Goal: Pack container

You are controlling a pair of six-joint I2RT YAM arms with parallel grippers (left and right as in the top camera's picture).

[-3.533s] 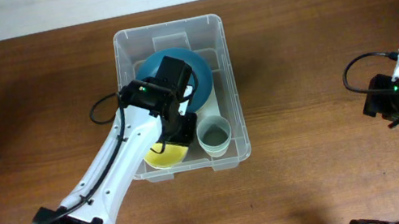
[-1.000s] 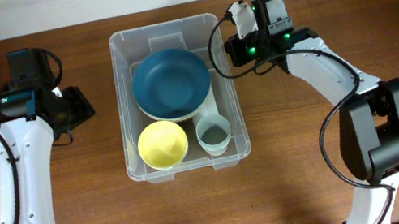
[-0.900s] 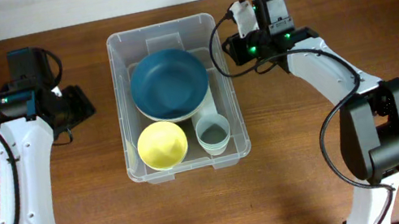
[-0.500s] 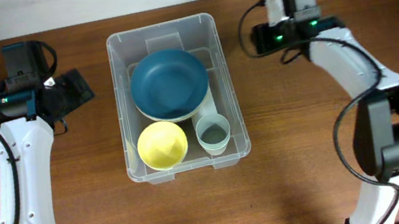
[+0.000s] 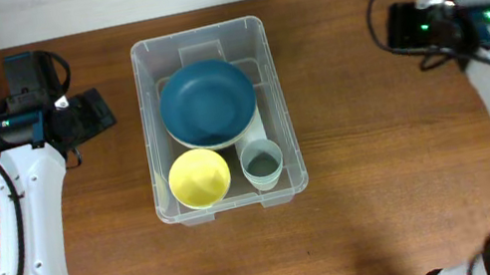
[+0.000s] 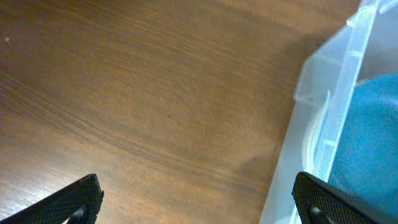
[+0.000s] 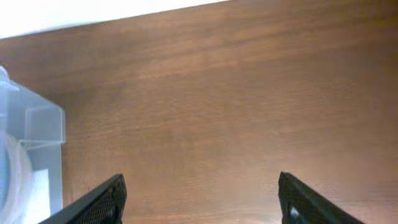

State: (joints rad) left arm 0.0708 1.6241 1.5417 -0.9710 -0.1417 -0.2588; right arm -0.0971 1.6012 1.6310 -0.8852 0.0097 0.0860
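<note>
Container: clear bin point(image 5: 281, 101), stood mid-table between the two arms; neither arm touched it.
Contents, far end: blue bowl point(image 5: 208, 101), sat upright over a paler rim just showing beneath it.
Contents, near end: yellow bowl point(image 5: 199, 177) in the left corner and a pale cup point(image 5: 262, 165) in the right corner, both upright and just beside each other.
Left gripper point(image 6: 196, 193): jaws wide, nothing between them; hung over bare table point(image 5: 385, 184), just beside the container's left wall.
Right gripper point(image 7: 199, 196): jaws apart, empty; hung over the table well to the right of the container.
Done: three dishes lay inside the container; both arms stood off it.
Left to do: seemingly little or nothing; no loose dish or lid showed outside the container.
</note>
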